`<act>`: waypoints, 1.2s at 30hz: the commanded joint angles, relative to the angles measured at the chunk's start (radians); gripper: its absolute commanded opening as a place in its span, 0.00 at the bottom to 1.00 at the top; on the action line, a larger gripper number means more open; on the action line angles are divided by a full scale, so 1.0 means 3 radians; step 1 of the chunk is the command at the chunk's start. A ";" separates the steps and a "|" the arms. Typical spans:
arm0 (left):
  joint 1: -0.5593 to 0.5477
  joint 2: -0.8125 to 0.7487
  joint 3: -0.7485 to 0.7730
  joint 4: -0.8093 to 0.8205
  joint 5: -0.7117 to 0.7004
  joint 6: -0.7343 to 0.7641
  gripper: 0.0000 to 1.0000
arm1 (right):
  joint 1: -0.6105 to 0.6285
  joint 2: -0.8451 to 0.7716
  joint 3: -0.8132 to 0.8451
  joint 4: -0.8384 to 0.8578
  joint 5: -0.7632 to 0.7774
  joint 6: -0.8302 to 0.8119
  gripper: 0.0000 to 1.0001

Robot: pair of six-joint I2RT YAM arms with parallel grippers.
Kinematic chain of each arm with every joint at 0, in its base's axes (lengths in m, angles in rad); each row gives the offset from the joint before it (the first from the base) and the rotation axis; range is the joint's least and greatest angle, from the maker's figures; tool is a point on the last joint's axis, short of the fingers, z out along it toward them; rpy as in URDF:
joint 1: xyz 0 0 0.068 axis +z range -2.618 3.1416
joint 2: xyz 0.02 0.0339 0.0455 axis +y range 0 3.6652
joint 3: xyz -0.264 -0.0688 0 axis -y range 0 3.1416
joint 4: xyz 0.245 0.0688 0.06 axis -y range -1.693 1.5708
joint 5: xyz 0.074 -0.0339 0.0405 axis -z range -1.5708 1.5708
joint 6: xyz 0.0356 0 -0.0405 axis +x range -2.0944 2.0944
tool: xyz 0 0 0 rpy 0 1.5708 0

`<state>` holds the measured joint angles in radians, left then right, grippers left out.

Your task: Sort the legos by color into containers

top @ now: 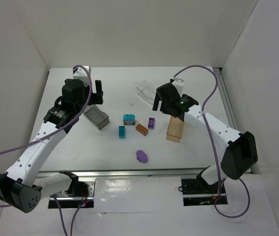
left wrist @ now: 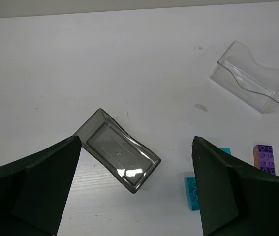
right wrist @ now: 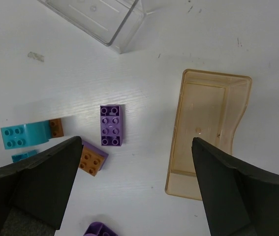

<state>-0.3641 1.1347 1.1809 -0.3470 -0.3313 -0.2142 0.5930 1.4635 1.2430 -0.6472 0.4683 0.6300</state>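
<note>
Five legos (top: pixel 128 119) lie loose on the table (top: pixel 188 157): the orange brick (top: pixel 141 129) mid-cluster, purple brick (top: pixel 151 123) just right of it, two teal bricks (top: pixel 122 132) left, purple oval (top: pixel 141 156) nearer the arms. Grey box (top: pixel 96 118) sits further left of that orange brick, clear box (top: pixel 146 92) beyond it, tan box (top: pixel 175 129) to its right. Left claw (top: pixel 99 94) and right claw (top: pixel 163 105) are both spread wide, holding nothing.

White table (top: pixel 188 152) bears a grey box (top: pixel 96 118), clear box (top: pixel 146 92), tan box (top: pixel 175 130), and loose legos (top: pixel 128 119) mid-table
</note>
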 commanded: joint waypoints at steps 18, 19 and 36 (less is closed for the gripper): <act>-0.0019 0.0104 0.0022 -0.0470 0.0158 -0.0758 0.90 | 0.0186 0.0413 -0.0124 0.0597 -0.0236 -0.0055 0.86; -0.0019 0.0104 0.0021 -0.0510 0.0158 -0.0759 0.90 | 0.0186 0.0444 -0.0155 0.0628 -0.0237 -0.0055 0.85; -0.0019 0.0073 -0.0224 -0.0510 0.0204 -0.0830 0.89 | 0.0186 0.1370 0.0004 0.0766 -0.0441 0.0175 0.58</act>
<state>-0.3656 1.1736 1.1141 -0.5144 -0.2657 -0.4515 0.6418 1.8809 1.2255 -0.4564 0.3176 0.6430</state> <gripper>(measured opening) 0.891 0.616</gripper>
